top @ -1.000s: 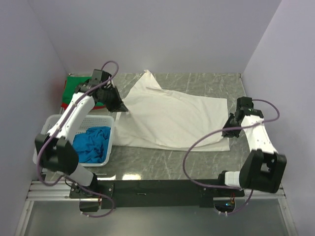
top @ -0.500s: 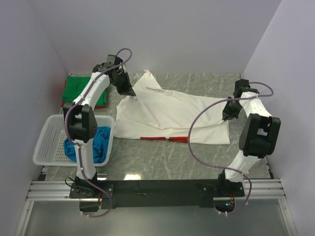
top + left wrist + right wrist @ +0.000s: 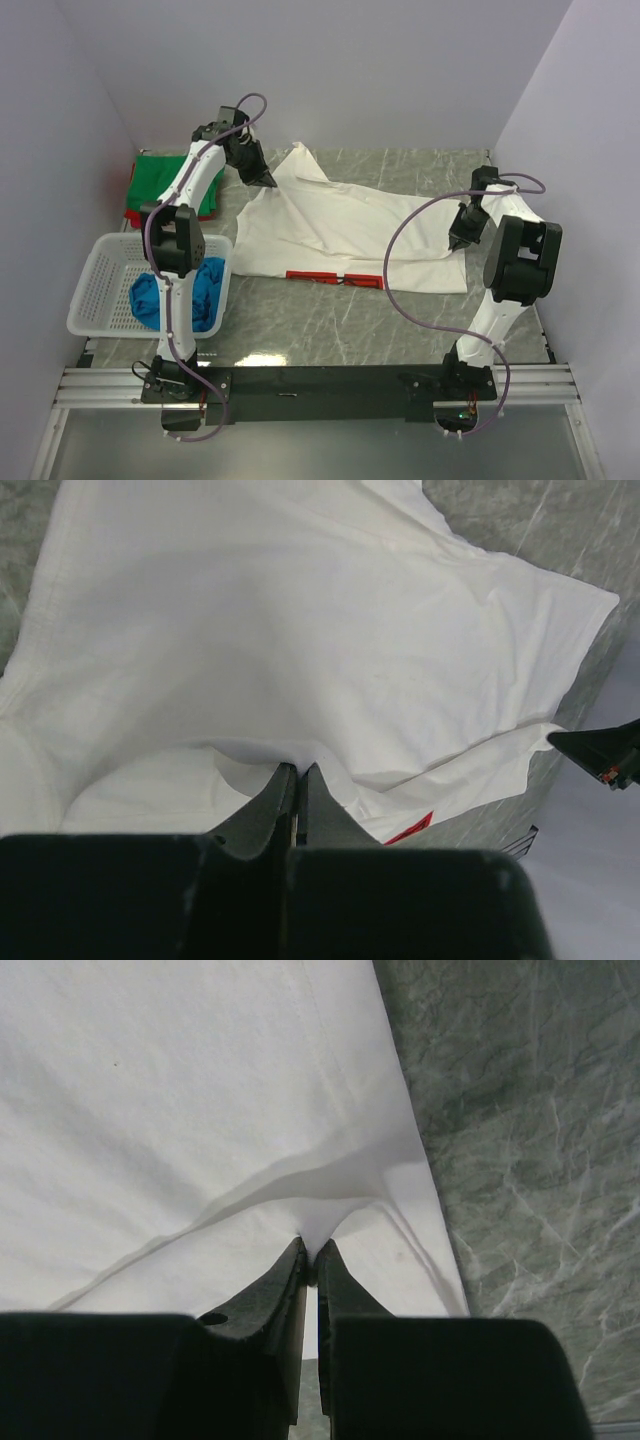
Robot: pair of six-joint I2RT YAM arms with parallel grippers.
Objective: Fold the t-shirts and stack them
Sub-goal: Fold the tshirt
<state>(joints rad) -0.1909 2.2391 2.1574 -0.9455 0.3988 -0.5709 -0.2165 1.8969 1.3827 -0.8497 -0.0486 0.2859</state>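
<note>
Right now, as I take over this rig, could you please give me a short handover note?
Left gripper: jaws shut on the white shirt at its far left edge.
Right gripper: jaws shut on its right edge.
Things: white shirt spread in the middle, red print showing along the near edge; green shirt flat at the far left; blue shirt bunched in the basket.
Done: white shirt gripped for a fold.
Left: finish that fold, fold the blue shirt, stack everything.

The grey marbled table [image 3: 350,330] carries a white shirt [image 3: 350,225] spread across its middle, a green shirt [image 3: 160,180] far left, and a white basket [image 3: 100,290] near left.
</note>
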